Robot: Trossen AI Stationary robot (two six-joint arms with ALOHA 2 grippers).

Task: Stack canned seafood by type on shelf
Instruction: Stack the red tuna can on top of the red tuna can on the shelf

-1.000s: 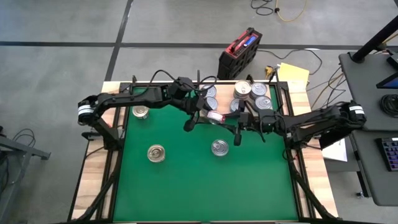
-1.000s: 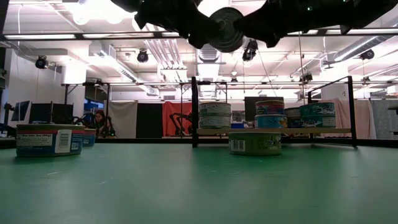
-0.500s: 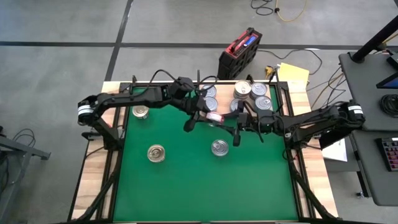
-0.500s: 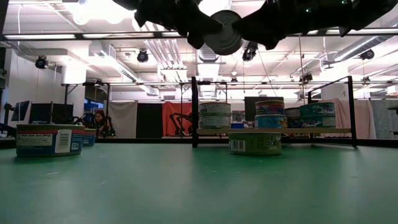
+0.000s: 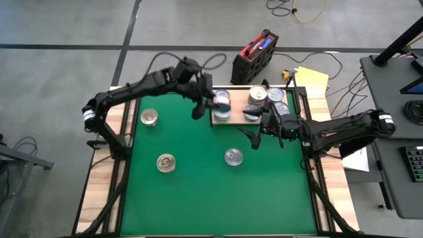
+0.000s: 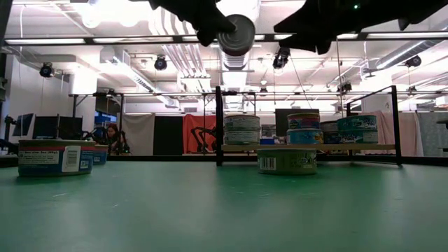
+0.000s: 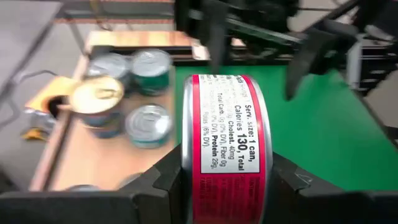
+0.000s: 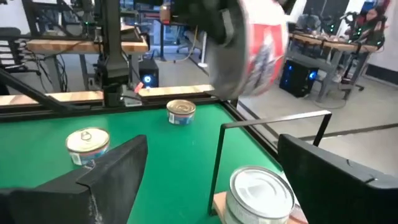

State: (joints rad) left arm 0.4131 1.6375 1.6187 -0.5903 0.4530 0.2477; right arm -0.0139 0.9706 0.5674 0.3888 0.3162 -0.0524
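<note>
My left gripper (image 5: 210, 100) is shut on a red-labelled can (image 7: 227, 149) of seafood, high above the left end of the pale wooden shelf (image 5: 236, 115). The low view shows this can (image 6: 236, 33) well clear of everything. Several cans (image 5: 258, 96) stand on the shelf, some stacked. Three more cans rest on the green mat (image 5: 150, 118) (image 5: 166, 162) (image 5: 233, 157). My right gripper (image 5: 250, 135) hangs open over the mat just near of the shelf, a little right of the held can, with nothing between its fingers (image 8: 118, 174). My left gripper pinches the can between its two fingers, one on each flat end (image 7: 186, 163). The fingers (image 7: 163, 183) come slanting down from the table's left. The can stands on edge with its labelled side toward the wrist, lifted clear above the shelf.
A dark metal frame (image 6: 218, 126) with thin posts runs round the shelf and the mat's far edge. A red and black case (image 5: 254, 56) and a yellow pad (image 5: 310, 79) lie on the floor behind the table. The mat's near half is open room.
Both grippers met at the red-labelled can above the mat. My right gripper has let it go and drawn slightly back toward the right. My left gripper has kept the can, risen and swung it toward the far edge, over the shelf's left end.
</note>
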